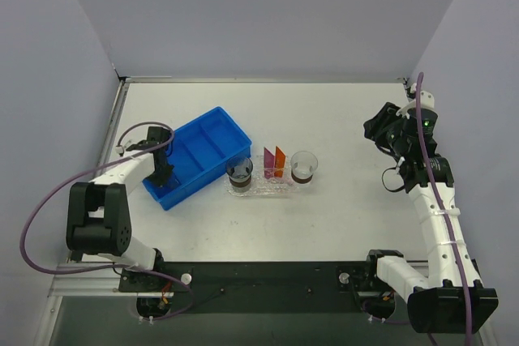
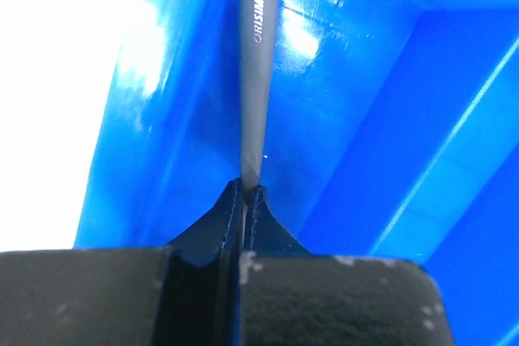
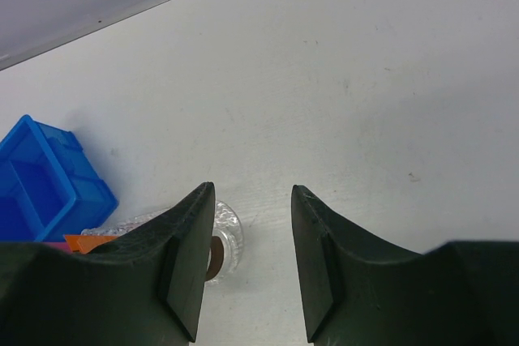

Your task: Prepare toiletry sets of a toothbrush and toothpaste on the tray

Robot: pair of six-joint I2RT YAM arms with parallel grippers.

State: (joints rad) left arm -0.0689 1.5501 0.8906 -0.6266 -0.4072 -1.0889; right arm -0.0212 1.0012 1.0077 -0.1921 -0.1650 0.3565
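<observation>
My left gripper point(image 1: 162, 172) is down inside the near compartment of the blue bin point(image 1: 212, 131). In the left wrist view it point(image 2: 245, 188) is shut on the end of the toothbrush point(image 2: 258, 79), a slim pale stick that looks grey there, with printed lettering. The clear bumpy tray point(image 1: 261, 191) lies right of the bin. The magenta toothpaste tube point(image 1: 268, 163) and the orange one point(image 1: 280, 160) stand on it. My right gripper point(image 1: 381, 131) is open and empty, well right of the tray; the right wrist view point(image 3: 251, 192) shows bare table and part of a clear cup between its fingers.
Two clear cups with dark bottoms stand on the tray, one at its left end point(image 1: 239, 170) and one at its right end point(image 1: 304, 167); the right one also shows in the right wrist view point(image 3: 225, 237). The bin's blue walls point(image 2: 454, 119) close in around the left gripper.
</observation>
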